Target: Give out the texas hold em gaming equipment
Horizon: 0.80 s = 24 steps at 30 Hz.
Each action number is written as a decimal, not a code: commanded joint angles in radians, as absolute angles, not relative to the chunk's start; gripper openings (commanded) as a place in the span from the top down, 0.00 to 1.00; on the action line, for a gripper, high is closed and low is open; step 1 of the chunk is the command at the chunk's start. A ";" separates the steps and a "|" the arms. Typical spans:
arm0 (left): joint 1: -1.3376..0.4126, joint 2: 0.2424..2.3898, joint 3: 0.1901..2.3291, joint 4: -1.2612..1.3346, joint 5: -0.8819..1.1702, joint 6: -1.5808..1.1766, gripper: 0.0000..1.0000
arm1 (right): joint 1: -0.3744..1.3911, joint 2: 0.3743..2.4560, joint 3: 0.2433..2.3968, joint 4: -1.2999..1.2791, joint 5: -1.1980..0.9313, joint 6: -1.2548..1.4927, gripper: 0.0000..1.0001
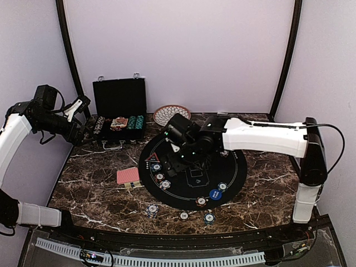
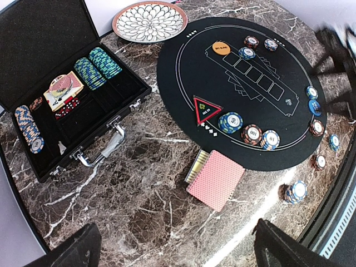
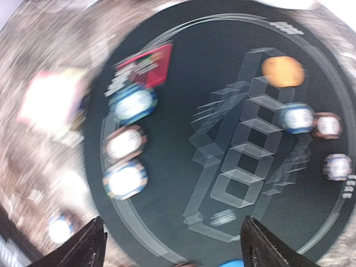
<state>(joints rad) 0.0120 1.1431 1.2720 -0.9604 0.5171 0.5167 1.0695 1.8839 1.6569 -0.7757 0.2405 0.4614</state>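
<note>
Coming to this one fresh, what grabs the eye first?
A round black mat dotted with poker chips fills the middle of the table, with the right arm stretched over it. An open black case stands at the back left, and a red-backed deck lies beside the mat's left edge.

Table top [image 2: 139,167]: dark marble look, polished, white veins. Round mat [image 2: 183,67]: matt black, cloth-like. Case [image 2: 33,33]: black matt lining, shiny metal handle [image 2: 103,153]. Dish [image 2: 149,21]: glazed, glossy. Card deck [image 2: 216,179]: red backs, paper-like, fine pattern. Chips [image 2: 230,122]: smooth, plastic-looking. Triangle marker [image 2: 206,107]: glossy red. Arm shells [image 1: 267,139]: smooth white plastic.
</note>
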 commanded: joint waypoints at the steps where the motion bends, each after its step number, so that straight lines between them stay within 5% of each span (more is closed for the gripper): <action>1: 0.007 1.127 1.263 -0.977 0.534 0.528 0.01 | 1.218 1.977 1.748 -0.834 0.170 0.452 0.13; 24: 0.008 1.118 1.260 -0.981 0.553 0.528 0.01 | 1.348 2.234 1.892 -0.835 0.038 0.394 0.17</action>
<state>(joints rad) 0.0120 1.1431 1.2720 -0.9604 0.5331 0.5171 1.3437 2.2143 1.8553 -0.8276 0.0471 0.4023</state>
